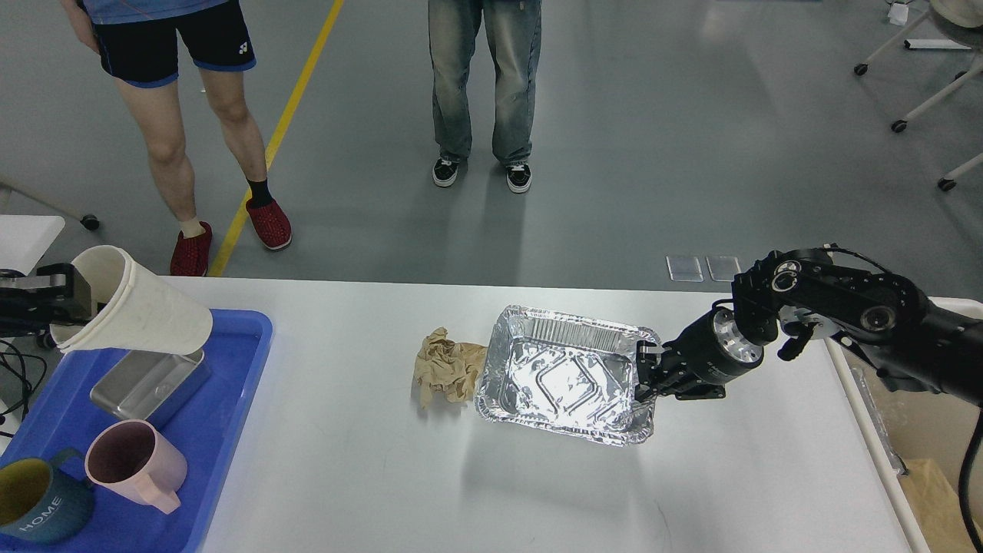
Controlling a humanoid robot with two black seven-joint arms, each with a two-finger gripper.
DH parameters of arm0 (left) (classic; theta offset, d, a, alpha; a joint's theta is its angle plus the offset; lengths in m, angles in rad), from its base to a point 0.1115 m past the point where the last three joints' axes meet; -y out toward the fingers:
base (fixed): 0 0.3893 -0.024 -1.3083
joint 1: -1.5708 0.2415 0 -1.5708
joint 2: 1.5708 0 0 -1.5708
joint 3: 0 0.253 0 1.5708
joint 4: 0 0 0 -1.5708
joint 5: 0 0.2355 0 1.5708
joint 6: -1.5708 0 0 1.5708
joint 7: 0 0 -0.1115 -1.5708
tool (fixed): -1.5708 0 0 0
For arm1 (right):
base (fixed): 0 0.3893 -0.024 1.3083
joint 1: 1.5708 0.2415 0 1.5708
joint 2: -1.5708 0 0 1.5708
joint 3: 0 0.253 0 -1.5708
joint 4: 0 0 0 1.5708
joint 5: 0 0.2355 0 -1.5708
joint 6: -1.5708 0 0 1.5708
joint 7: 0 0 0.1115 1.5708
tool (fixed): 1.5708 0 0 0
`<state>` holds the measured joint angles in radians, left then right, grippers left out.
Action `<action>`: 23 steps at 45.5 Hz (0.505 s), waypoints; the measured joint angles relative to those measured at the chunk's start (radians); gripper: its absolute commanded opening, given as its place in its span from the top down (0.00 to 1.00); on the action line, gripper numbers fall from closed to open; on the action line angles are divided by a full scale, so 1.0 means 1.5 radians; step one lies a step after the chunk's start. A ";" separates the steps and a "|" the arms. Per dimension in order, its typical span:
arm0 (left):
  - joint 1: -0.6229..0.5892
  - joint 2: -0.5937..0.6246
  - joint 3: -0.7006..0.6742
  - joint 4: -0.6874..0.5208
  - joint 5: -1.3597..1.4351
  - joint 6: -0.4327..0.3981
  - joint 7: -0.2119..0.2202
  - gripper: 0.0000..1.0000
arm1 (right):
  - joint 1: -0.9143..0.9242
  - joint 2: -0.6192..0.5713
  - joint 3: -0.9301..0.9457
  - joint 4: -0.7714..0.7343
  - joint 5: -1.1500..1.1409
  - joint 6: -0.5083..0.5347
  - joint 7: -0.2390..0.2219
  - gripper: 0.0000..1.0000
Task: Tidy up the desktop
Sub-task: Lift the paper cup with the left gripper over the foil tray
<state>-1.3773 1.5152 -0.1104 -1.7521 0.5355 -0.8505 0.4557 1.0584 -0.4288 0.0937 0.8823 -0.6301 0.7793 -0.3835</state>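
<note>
The desktop (491, 476) is a wide white-grey table top. A foil tray (567, 374) sits on it right of centre, with a crumpled brown paper (447, 372) touching its left side. My right gripper (647, 372) is shut on the foil tray's right rim. My left gripper (73, 296) is at the far left, shut on the rim of a white paper cup (134, 311), holding it tilted in the air above the blue tray (223, 430).
The blue tray holds a steel box (150, 384), a pink mug (134, 465) and a dark blue mug (38, 503). Two people stand beyond the table's far edge. A small white side table (27, 234) is at far left. A cardboard box (941, 491) sits off the right edge.
</note>
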 measured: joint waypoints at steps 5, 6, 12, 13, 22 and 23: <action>0.000 -0.010 -0.020 0.003 0.000 0.002 0.000 1.00 | 0.002 0.005 0.000 0.002 0.000 0.000 0.000 1.00; -0.001 -0.016 -0.023 0.005 0.000 0.003 0.000 1.00 | 0.002 0.005 0.000 0.003 0.000 0.000 0.000 1.00; -0.005 -0.082 -0.038 0.033 0.000 0.020 0.010 0.99 | 0.008 0.006 0.011 0.015 0.001 0.000 0.000 1.00; -0.006 -0.093 -0.039 0.039 0.000 0.022 0.012 0.99 | 0.008 0.005 0.014 0.018 0.001 0.000 0.000 1.00; -0.007 -0.226 -0.041 0.103 0.003 0.051 0.024 0.99 | 0.016 0.007 0.036 0.028 0.001 0.004 0.000 1.00; -0.007 -0.248 -0.041 0.110 0.004 0.055 0.025 0.99 | 0.017 0.009 0.036 0.028 0.001 0.004 0.000 1.00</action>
<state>-1.3880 1.1425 -0.1717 -1.5876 0.5418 -0.7678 0.4938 1.0844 -0.4153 0.1478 0.9243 -0.6282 0.7859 -0.3835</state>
